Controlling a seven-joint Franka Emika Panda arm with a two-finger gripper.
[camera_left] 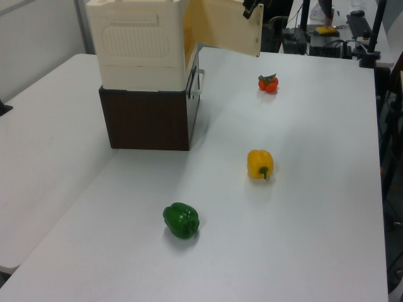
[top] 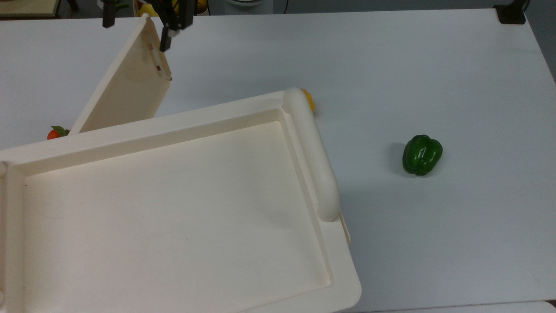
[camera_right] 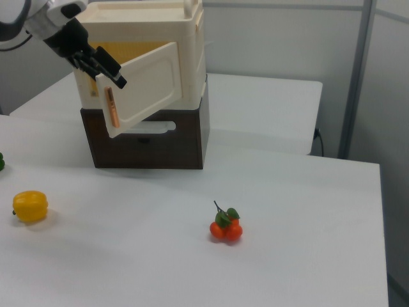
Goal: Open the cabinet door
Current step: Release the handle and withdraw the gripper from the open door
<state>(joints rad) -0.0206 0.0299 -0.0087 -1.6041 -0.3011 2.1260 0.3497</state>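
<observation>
From my station I saw the gripper (top: 135, 32) with fingers spread apart astride the free edge of the cabinet door (top: 126, 84), which stood swung wide from the cabinet (camera_right: 150, 77).

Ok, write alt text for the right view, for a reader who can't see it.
A cream cabinet on a dark base stands on a white table, its door swung partly open with the robot's pincer at the door's free edge. A yellow pepper and small tomatoes lie in front.
</observation>
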